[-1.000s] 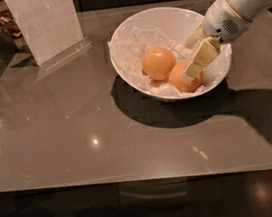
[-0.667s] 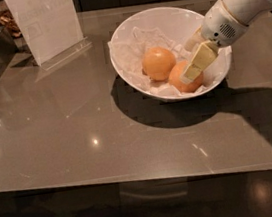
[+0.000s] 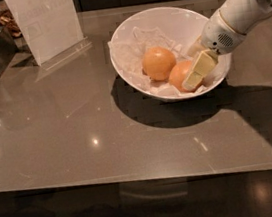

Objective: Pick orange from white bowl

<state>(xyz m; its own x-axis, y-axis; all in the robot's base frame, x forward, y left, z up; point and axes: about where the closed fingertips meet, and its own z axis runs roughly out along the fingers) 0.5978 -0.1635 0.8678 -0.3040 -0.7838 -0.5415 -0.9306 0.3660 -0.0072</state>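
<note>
Since a moment ago, the pincer (image 3: 191,67) has slid a little lower and to the left, deeper into the white bowl (image 3: 120,67). Both fruits sit just where they were.

The arm (image 3: 243,12) is white, round and smooth. It comes in from the top right corner and slants down to the left, over the bowl's right rim. Its end has a small patch of tiny holes. Two flat, cream pads (image 3: 198,69) stick out from it. They stand apart, not clamped on anything. One pad lies across the front right side of the orange (image 3: 178,77), and the other shows just behind it. I cannot tell if they touch it.

The orange is round and smooth, with a deep, even color. It rests low in the right part of the bowl, on crumpled white paper (image 3: 133,50). Just to its left, touching it, sits the other orange (image 3: 159,63), which looks paler on top.

The bowl is big, shiny and white, with a slanted rim. It stands on the tabletop (image 3: 79,138), which is flat, grey-brown and glossy, with small bright spots of light. A white card in a clear stand (image 3: 45,22) is at the back left.
</note>
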